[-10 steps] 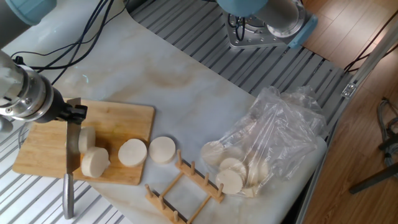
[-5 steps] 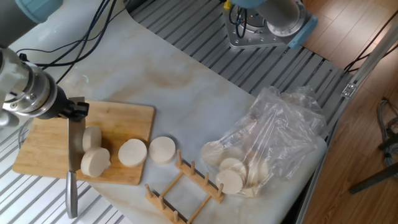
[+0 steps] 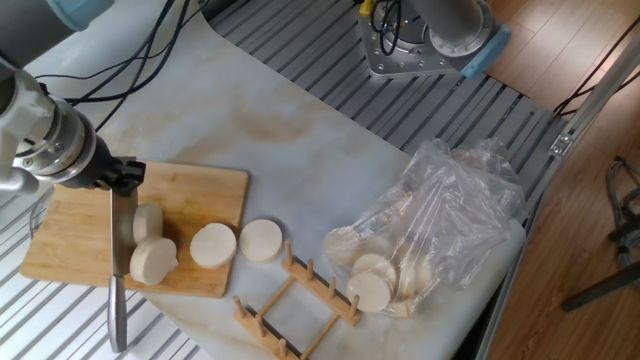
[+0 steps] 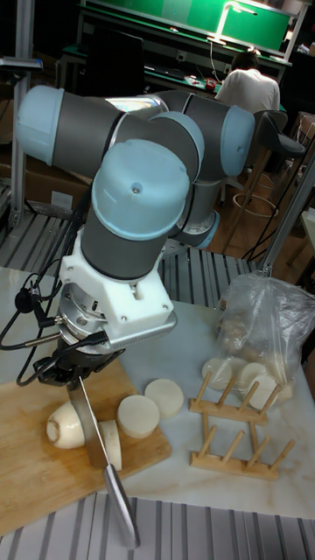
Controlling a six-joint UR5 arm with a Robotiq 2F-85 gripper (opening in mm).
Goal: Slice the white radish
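- Your gripper (image 3: 117, 177) has its fingers clamped on the knife (image 3: 118, 255), blade pointing down.
- The white radish (image 3: 147, 221) lies on the cutting board (image 3: 70, 240), below the raised blade.
- One slice (image 3: 153, 260) sits just beside the radish; two slices (image 3: 237, 243) lie near the board's right edge.

Cream-white radish (image 3: 148, 221) lies on its side, partly sliced.

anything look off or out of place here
One cut slice has left the cutting board and lies on the white mat beside the wooden rack; another slice sits at the board's edge. The knife in the tool is held above the radish pieces. No damage or spills visible.
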